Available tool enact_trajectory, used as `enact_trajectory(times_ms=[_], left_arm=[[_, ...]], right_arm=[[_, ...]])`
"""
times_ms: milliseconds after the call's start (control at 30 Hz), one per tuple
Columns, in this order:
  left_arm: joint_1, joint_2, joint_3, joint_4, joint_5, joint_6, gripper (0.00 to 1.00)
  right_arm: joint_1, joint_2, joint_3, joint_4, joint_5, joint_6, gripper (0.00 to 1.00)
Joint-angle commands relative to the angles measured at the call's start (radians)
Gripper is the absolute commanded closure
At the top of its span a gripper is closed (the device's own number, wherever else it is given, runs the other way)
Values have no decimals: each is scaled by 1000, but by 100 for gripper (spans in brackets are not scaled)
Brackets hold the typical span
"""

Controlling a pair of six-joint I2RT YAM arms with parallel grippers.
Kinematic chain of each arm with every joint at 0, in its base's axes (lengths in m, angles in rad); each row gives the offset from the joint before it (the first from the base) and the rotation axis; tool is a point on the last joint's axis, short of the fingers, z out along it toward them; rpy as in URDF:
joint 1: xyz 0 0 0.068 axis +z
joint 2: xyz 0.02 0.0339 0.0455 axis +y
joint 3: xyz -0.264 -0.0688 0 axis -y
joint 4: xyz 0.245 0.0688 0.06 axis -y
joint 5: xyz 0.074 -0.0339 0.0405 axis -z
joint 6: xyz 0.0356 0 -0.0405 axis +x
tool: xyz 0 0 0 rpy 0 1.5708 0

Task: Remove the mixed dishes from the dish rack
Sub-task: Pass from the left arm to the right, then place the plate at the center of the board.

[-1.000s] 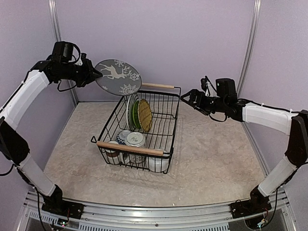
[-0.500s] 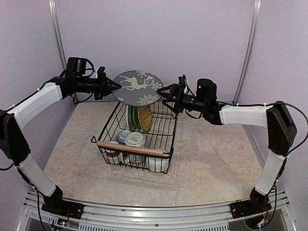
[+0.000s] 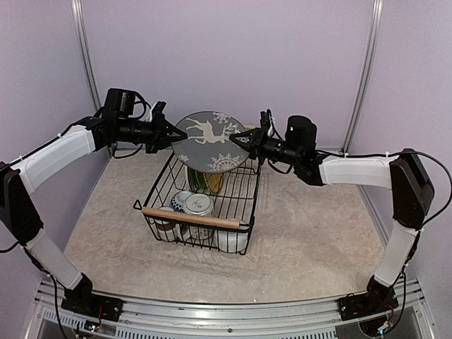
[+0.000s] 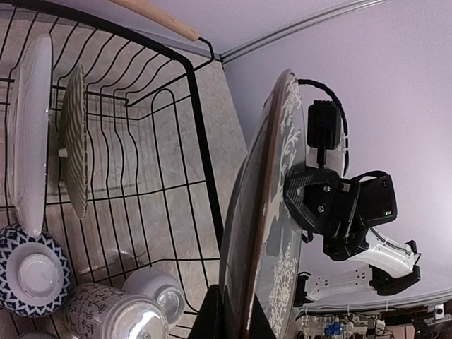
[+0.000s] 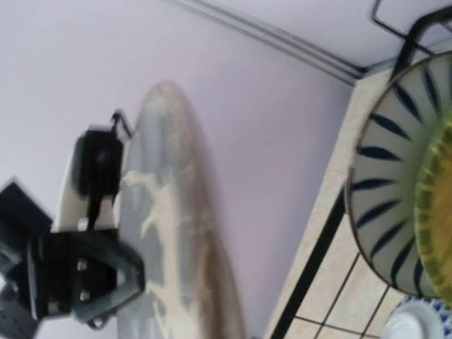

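- While the left tool (image 3: pixel 169 133) clamps the grey reindeer plate (image 3: pixel 212 140), it hangs over the dish rack (image 3: pixel 191 217).
- Opposite rim: the right tool (image 3: pixel 246 138), clamped or apart I cannot tell.

- My white-shelled left arm (image 3: pixel 56 152) rises from its base at 7 o'clock in the top view, bends at the elbow by the left wall, and stretches its forearm toward 3 o'clock.
- My left gripper (image 3: pixel 168 133) is level, its black fingers clamped on the 9 o'clock rim of the grey round plate with a white reindeer pattern (image 3: pixel 212 141).
- My white-shelled right arm (image 3: pixel 357 171) climbs from 5 o'clock, folds at the right wall, and reaches toward 9 o'clock.
- My right gripper (image 3: pixel 244 138) sits at the plate's 3 o'clock rim, facing the left one; whether it grips is unclear.
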Motion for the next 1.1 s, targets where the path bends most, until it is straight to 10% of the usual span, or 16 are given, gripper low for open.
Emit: enact_trajectory(times_ms=[0, 267, 433, 800, 1067], left_arm=[[20, -78, -23, 61, 10, 53, 89], [148, -90, -60, 88, 88, 23, 26], [164, -101, -41, 22, 26, 81, 7], [150, -53, -8, -41, 9, 78, 3], [67, -36, 6, -69, 6, 78, 3]], right_arm=[[13, 0, -3, 16, 35, 36, 97], [-38, -62, -64, 70, 4, 53, 100], [-162, -190, -154, 16, -11, 9, 100], [-542, -511, -423, -214, 11, -91, 100], [-768, -396, -507, -175, -79, -126, 100]])
